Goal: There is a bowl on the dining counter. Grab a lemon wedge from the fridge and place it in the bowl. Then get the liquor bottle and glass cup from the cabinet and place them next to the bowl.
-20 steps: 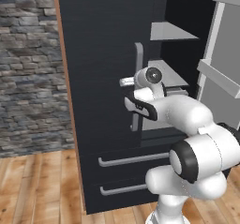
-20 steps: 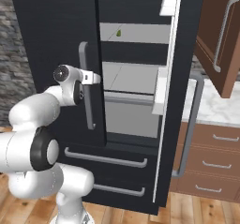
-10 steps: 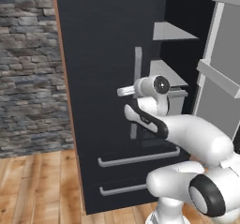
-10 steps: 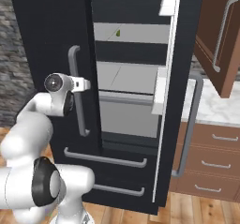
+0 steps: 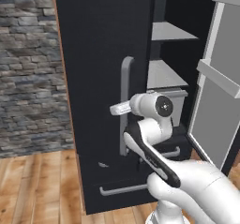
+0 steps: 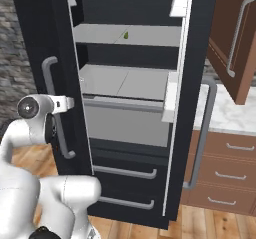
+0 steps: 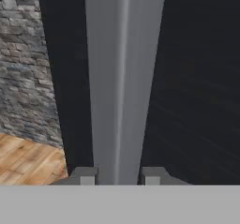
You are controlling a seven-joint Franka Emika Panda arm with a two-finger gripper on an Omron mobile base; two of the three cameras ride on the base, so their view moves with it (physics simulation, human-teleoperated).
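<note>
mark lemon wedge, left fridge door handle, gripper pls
lemon wedge point(image 6: 126, 35), right base view: middle of the wedge on the upper shelf.
left fridge door handle point(image 7: 121, 78), hand view: middle of the grey bar.
gripper point(image 7: 117, 176), hand view: midway between its fingertips, either side of the handle.

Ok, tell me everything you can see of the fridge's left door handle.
The left door handle is a long grey vertical bar, metal-looking, curving into the black door at both ends. That door stands swung open. The pincer sits about halfway down it, one fingertip on each side of the bar.

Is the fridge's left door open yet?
Open: the fridge left door stands swung out, baring shelves and the lemon wedge.
</note>
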